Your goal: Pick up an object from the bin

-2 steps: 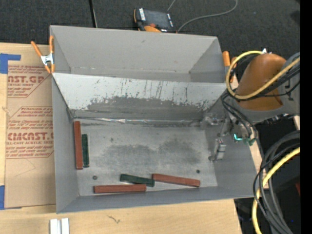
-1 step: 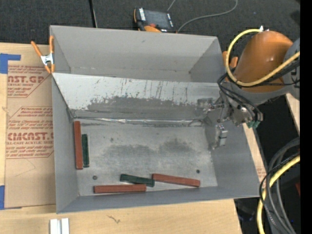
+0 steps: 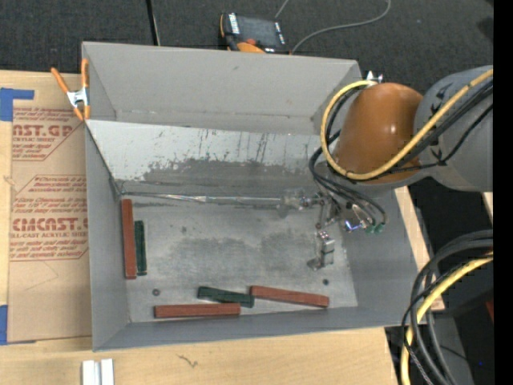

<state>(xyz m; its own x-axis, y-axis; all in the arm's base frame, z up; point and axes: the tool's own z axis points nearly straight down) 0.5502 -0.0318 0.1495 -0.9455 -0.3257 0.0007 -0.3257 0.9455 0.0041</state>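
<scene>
The hand [image 3: 325,251] is hanging low by the bin's [image 3: 224,247] right wall, cables [image 3: 357,215] crowding it; can't tell if it's clenched.

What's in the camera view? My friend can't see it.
The robot's gripper hangs over bare floor at the right of a grey metal bin. A long red-brown stick and a green stick lie together by the left wall; along the near wall lie a red-brown stick, a short green stick and another red-brown stick.
</scene>
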